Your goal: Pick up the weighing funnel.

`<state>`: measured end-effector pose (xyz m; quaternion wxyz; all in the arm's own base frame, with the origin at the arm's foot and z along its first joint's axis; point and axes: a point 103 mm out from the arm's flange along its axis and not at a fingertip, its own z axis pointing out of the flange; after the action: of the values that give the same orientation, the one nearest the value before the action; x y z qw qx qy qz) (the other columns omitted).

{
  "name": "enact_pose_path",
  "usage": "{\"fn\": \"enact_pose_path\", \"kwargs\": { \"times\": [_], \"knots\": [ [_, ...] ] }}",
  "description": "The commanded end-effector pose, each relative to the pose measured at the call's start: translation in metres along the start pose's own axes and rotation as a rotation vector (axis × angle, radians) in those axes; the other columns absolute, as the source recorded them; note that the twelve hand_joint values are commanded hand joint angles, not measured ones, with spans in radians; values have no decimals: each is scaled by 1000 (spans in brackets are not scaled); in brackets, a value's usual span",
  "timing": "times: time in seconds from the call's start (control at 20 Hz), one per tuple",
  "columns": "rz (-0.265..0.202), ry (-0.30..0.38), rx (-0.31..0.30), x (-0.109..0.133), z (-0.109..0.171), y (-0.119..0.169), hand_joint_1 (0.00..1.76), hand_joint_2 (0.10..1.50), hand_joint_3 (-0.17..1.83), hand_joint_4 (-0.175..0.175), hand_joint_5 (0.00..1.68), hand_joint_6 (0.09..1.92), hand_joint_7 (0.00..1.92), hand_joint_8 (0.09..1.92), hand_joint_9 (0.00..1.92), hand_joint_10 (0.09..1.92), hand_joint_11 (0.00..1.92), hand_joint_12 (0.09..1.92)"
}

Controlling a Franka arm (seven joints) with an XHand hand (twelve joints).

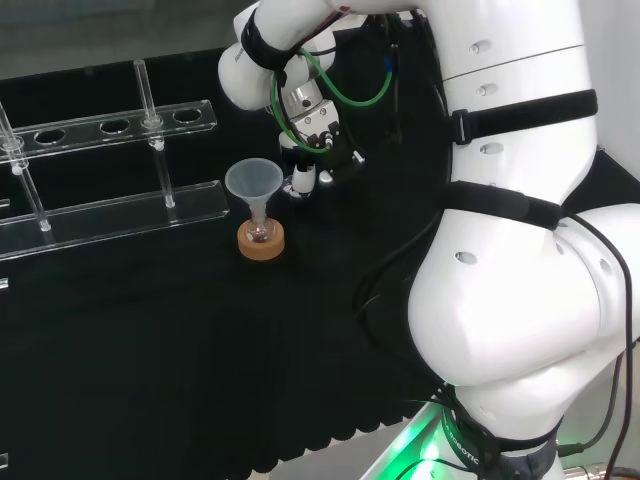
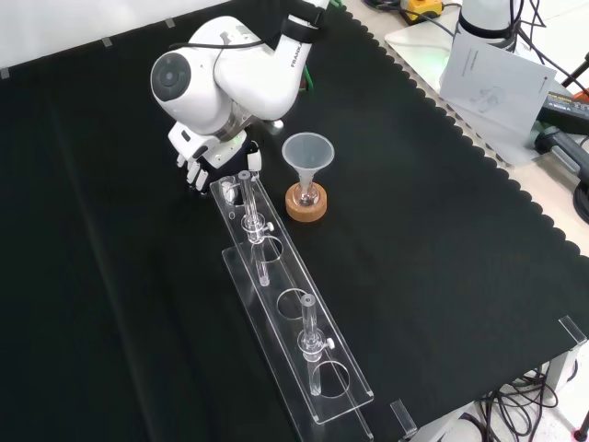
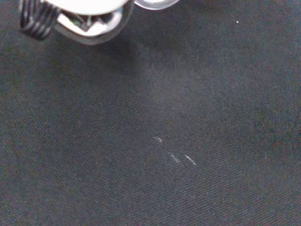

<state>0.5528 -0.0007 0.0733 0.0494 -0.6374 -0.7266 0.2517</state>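
My hand (image 1: 305, 165) hangs low over the black cloth, just right of the big funnel (image 1: 250, 182) in the head view. From the front, the hand (image 2: 204, 158) reaches down to the cloth at the far end of the clear rack (image 2: 285, 313), left of the funnel (image 2: 306, 152). The arm's white link covers much of the hand. In the wrist view the cloth is very close, with a blurred part of the hand (image 3: 89, 14) and a few faint pale streaks (image 3: 174, 157) that I cannot identify.
The funnel stands with its stem in a small flask on a cork ring (image 1: 261, 241) (image 2: 306, 204). The long clear rack (image 1: 110, 215) holds glass tubes and lies close beside the hand. Papers and cables (image 2: 497, 74) lie beyond the cloth's scalloped edge.
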Motion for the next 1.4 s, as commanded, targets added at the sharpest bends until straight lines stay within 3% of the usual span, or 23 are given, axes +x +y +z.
{"fn": "enact_pose_path", "kwargs": {
  "times": [0.05, 0.65, 0.9, 0.95, 1.05, 1.1, 1.2, 1.4],
  "knots": [
    [1, -6, 0, 6, -1, 0, 877, 569, 632, -35, 621, 771, 513, 702, 799, 506, 480, 1299],
    [25, -27, 8, 7, 2, 1, 878, 570, 627, -30, 657, 793, 508, 713, 796, 511, 476, 1304],
    [40, -33, -1, 5, 4, 1, 890, 596, 621, -4, 855, 796, 519, 725, 803, 525, 480, 1308],
    [45, -41, -4, 5, 4, 2, 893, 606, 618, 5, 898, 791, 526, 724, 810, 525, 486, 1305],
    [67, -66, -13, 4, 5, 2, 1003, 767, 468, 117, 1046, 818, 549, 720, 828, 522, 504, 1298],
    [76, -76, -12, 4, 4, 2, 1038, 794, 449, 146, 1095, 814, 568, 708, 844, 512, 516, 1289],
    [94, -90, -13, 3, 2, 1, 1077, 764, 522, 169, 1155, 807, 605, 684, 884, 487, 549, 1266],
    [111, -86, -30, -5, -9, -7, 1092, 717, 621, 175, 1171, 834, 627, 667, 921, 463, 583, 1252]
  ]
}}
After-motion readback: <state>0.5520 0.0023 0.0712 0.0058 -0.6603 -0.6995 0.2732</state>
